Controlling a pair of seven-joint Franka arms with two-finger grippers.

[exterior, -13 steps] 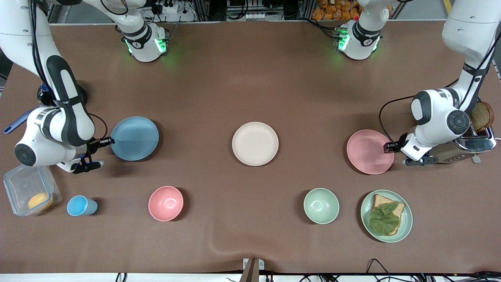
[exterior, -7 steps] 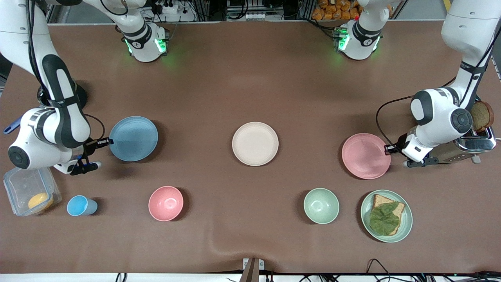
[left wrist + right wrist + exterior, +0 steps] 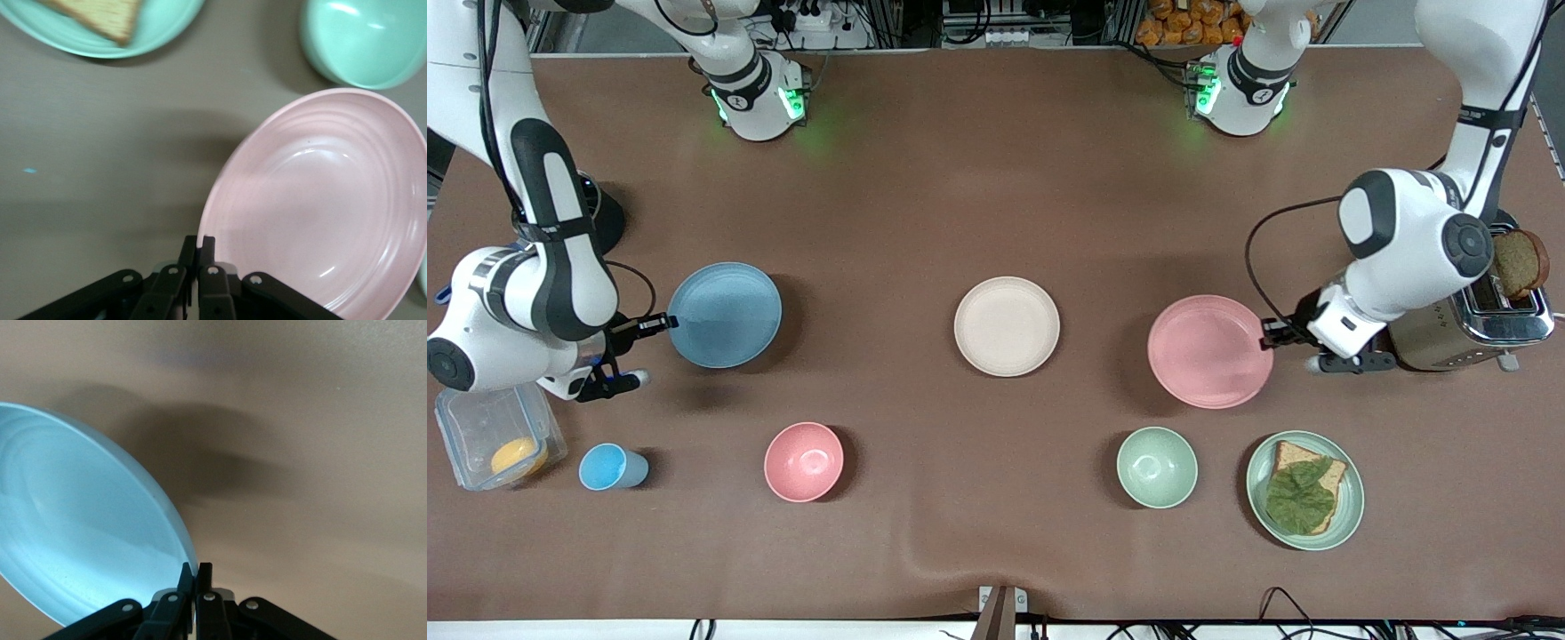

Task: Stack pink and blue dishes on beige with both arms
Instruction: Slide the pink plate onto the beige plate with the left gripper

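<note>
The beige plate point(image 3: 1007, 325) lies flat at the table's middle. My left gripper point(image 3: 1268, 334) point(image 3: 201, 241) is shut on the rim of the pink plate point(image 3: 1209, 351) point(image 3: 320, 207), which hangs tilted above the table between the beige plate and the toaster. My right gripper point(image 3: 663, 322) point(image 3: 195, 570) is shut on the rim of the blue plate point(image 3: 725, 314) point(image 3: 73, 540), lifted and tilted over the right arm's end of the table.
A pink bowl point(image 3: 804, 461), blue cup point(image 3: 609, 468) and clear box point(image 3: 494, 431) sit near the front on the right arm's side. A green bowl point(image 3: 1157, 467) point(image 3: 360, 40) and green plate with toast point(image 3: 1305, 490) point(image 3: 100, 27) sit under the pink plate's side. A toaster point(image 3: 1485, 320) stands beside the left arm.
The left gripper has lifted the pink plate and carried it toward the beige plate. The right gripper has raised the blue plate a little and drawn it slightly toward its own end.
</note>
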